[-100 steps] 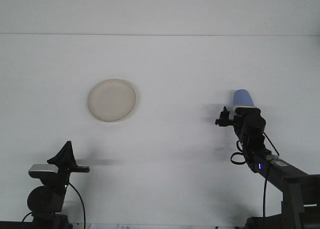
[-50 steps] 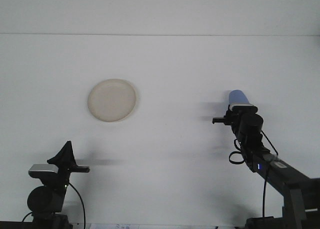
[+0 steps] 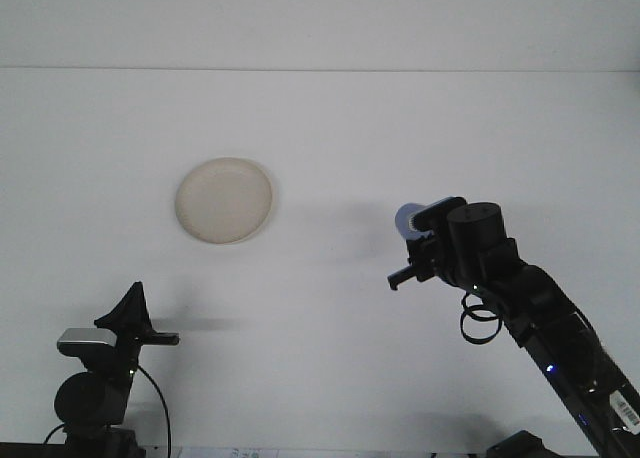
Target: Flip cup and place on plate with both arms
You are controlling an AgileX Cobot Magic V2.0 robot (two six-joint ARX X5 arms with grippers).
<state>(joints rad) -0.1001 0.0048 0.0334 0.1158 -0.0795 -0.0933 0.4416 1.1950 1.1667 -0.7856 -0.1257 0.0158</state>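
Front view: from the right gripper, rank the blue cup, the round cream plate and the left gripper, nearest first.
1. Blue cup: held at the right gripper itself.
2. Round cream plate: out to its left, farther back on the table.
3. Left gripper: far left, near the front edge.

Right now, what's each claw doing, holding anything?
Left gripper: holds nothing; cannot tell if open or shut.
Right gripper: shut on the blue cup.
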